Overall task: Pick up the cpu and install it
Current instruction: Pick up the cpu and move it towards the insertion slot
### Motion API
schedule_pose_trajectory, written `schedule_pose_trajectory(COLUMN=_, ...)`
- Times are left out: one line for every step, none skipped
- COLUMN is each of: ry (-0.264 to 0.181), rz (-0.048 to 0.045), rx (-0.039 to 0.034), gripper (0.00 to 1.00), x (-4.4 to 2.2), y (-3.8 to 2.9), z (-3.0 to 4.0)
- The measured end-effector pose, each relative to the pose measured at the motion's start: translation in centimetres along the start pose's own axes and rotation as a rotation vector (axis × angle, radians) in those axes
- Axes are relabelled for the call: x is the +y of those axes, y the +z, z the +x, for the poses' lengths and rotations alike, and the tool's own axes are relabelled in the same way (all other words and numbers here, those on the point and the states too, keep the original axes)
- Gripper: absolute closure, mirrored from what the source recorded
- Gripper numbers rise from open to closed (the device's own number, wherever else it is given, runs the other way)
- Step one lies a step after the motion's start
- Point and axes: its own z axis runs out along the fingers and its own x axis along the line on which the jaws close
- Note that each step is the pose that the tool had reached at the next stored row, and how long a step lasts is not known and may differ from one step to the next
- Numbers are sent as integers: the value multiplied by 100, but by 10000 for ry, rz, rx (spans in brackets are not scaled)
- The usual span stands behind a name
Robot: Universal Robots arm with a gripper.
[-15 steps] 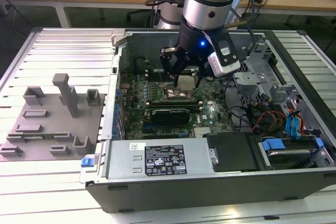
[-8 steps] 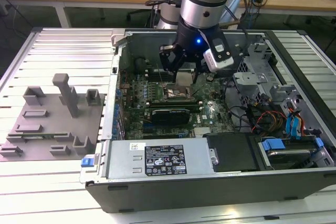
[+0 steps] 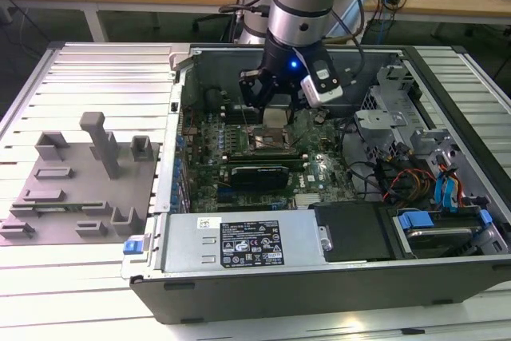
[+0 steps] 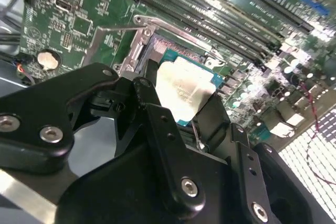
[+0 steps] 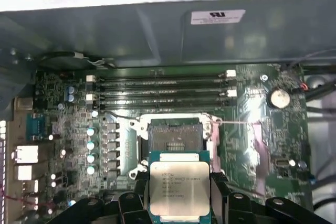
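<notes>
I've got my gripper (image 5: 180,196) clenched on the cpu (image 5: 180,181), held flat; in the first wrist view the open socket (image 5: 176,139) lies just beyond it, edges parallel

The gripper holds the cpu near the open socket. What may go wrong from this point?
1. The cpu sits between the fingers of the gripper, seemingly not yet squarely over the socket. Lowered off-centre or tilted, it might damage the contacts.
2. The socket's metal frame stands close by, so the fingers might strike it.
</notes>
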Motion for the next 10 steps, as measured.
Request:
schedule_pose_trajectory(ry=-59, rz=4, rx=4, gripper=45, x=7, y=13, z=0)
schedule_pose_trajectory(ry=-168, rz=11, rx=12, gripper=45, x=13, y=30, z=0)
schedule_pose_trajectory(ry=-267, rz=18, rx=19, gripper=45, x=17, y=44, z=-1)
schedule_pose_trajectory(ry=-355, rz=22, rx=26, gripper=45, x=22, y=61, z=-1)
schedule_pose_trajectory(ry=-445, rz=26, rx=32, gripper=45, x=28, y=87, z=-2)
schedule_pose_trajectory(ry=-455, rz=29, rx=34, gripper=45, x=28, y=109, z=-3)
schedule_pose_trajectory(ry=-455, rz=28, rx=33, gripper=45, x=27, y=123, z=-4)
schedule_pose_trajectory(ry=-453, rz=27, rx=33, gripper=45, x=27, y=137, z=-4)
schedule_pose_trajectory(ry=-408, rz=25, rx=29, gripper=45, x=25, y=159, z=-5)
schedule_pose_trajectory(ry=-366, rz=24, rx=27, gripper=45, x=25, y=175, z=-5)
